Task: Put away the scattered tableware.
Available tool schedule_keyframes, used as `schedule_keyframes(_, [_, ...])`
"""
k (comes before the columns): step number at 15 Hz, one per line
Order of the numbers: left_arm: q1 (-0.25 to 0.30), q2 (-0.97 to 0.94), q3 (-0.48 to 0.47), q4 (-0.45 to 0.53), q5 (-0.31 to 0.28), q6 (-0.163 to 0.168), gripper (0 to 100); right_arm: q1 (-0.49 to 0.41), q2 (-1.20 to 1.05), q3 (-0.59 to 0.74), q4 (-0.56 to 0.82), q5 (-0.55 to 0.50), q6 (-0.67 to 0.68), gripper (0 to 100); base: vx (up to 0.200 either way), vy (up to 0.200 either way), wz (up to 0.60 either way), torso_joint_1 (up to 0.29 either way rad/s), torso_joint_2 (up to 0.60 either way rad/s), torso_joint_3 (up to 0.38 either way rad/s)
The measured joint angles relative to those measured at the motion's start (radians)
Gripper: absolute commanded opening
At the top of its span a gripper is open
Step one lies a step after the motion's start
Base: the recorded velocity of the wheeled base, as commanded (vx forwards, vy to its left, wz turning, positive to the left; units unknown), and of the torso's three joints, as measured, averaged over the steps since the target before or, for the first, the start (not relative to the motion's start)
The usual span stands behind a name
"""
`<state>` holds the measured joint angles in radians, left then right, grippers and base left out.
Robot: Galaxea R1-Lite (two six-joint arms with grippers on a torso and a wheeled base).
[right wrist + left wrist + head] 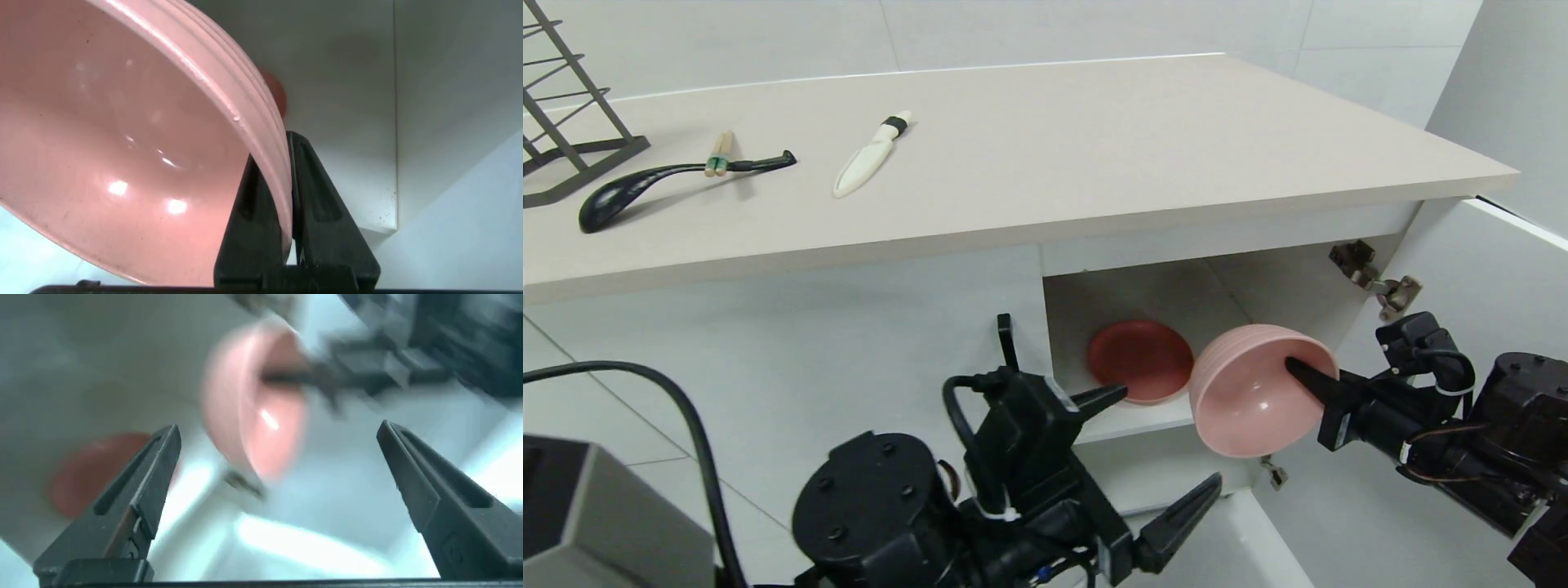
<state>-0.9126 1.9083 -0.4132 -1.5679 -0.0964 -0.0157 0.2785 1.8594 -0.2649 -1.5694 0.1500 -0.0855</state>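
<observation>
Now pink bowl (1254, 392) is pinched by its rim in right gripper (1298, 371), tilted, just outside the open cupboard (1258, 286), prob. so it can be set beside red plate (1141, 359) on shelf (1135, 418). Left gripper (1170, 437) is spread wide, nothing held.

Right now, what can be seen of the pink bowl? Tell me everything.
The pink bowl is pale, glossy, seemingly glazed ceramic, with shallow ridges ringing its outside below the rim. It looks whole and empty. It hangs tipped on its side before the open cabinet, beside the red plate inside, mouth towards the right gripper, whose fingers pinch its rim, one inside, one outside. Nothing else visibly touches it.
</observation>
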Motion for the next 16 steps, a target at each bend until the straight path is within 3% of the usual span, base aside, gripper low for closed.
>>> schedule_keyframes(3, [0.061,-0.142,0.192,-0.003,-0.208,-0.006,100,0.001,0.006,0.013,0.000,0.000,0.000,0,0.000,0.000,0.00,0.000,0.00,0.000])
schedule_keyframes(6, [0.120,-0.290,0.327,-0.001,-0.410,-0.001,100,0.001,0.001,0.037,0.000,0.000,0.000,0,0.000,0.000,0.00,0.000,0.00,0.000])
schedule_keyframes(8, [0.189,-0.411,0.379,-0.002,-0.500,0.023,100,0.002,-0.014,0.064,0.000,0.000,0.000,0,0.000,0.000,0.00,0.000,0.00,0.000])
schedule_keyframes(11, [0.316,-0.579,0.406,0.074,-0.510,0.114,100,0.002,-0.029,0.070,0.000,0.001,0.000,0,0.000,0.000,0.00,0.000,0.00,0.000])
schedule_keyframes(13, [0.386,-0.732,0.410,0.238,-0.507,0.139,100,0.001,-0.023,0.065,-0.001,0.001,0.001,0,0.000,0.000,0.00,0.000,0.00,0.000])
schedule_keyframes(16, [0.529,-1.003,0.412,0.567,-0.505,0.148,100,0.000,-0.004,0.064,0.000,0.001,0.031,0,0.000,0.000,0.00,0.000,0.00,0.000])
